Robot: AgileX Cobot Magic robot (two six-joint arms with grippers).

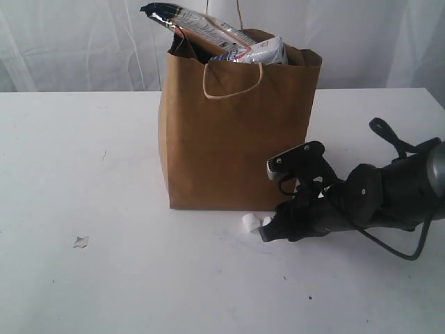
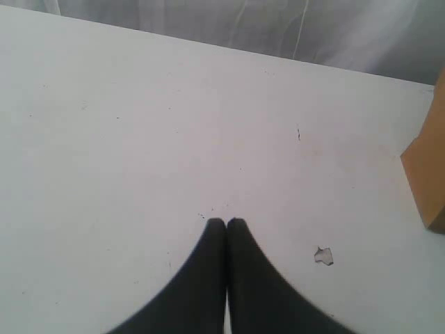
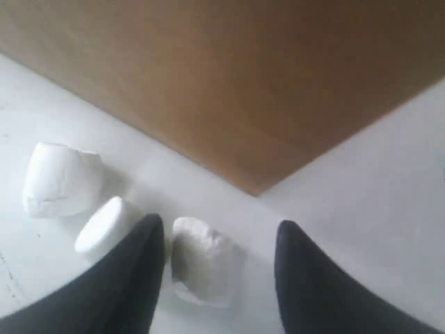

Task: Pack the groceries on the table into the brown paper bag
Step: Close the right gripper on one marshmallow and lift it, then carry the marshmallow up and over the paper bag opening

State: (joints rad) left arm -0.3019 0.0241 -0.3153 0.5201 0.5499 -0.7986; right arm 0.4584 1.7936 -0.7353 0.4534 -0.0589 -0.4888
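RK: Front strip of the large flat white tabletop (image 1: 139, 299) sits nearest the exterior camera, scuffed and specked. Far left on it is one small pale flake (image 1: 81, 241), apparently not a grocery.

JM: Left arm?

RK: Left gripper (image 2: 226, 224) hangs over bare table near that flake. Its fingers are pressed together with nothing between them.

JM: Bag?

RK: Tall brown kraft paper bag with cream cord handles (image 1: 233, 139) stands upright mid-table. A long dark-topped packet (image 1: 198, 22) pokes out of its mouth at a tilt. A small white-blue pack (image 1: 265, 50) lies beside it at the rim. Deeper contents are hidden.

JM: Anything outside the bag?

RK: Small white marshmallows (image 1: 250, 222) lie on the table, just beside the bag's front right corner. The right wrist view shows three pieces.

JM: Right claw?

RK: Right gripper (image 3: 219, 228) is low at the table with its jaws partly apart, straddling one marshmallow (image 3: 201, 264). That piece lies against one finger, with a gap to the other. Nothing is gripped.

JM: Progress?

RK: Judged late stage. No bottle, can, jar or pouch shows on the table, so they are presumably bagged, though I can't confirm it. The marshmallows are left to pack. They look soft and light, so a hard squeeze could crush one or skid it against the bag.
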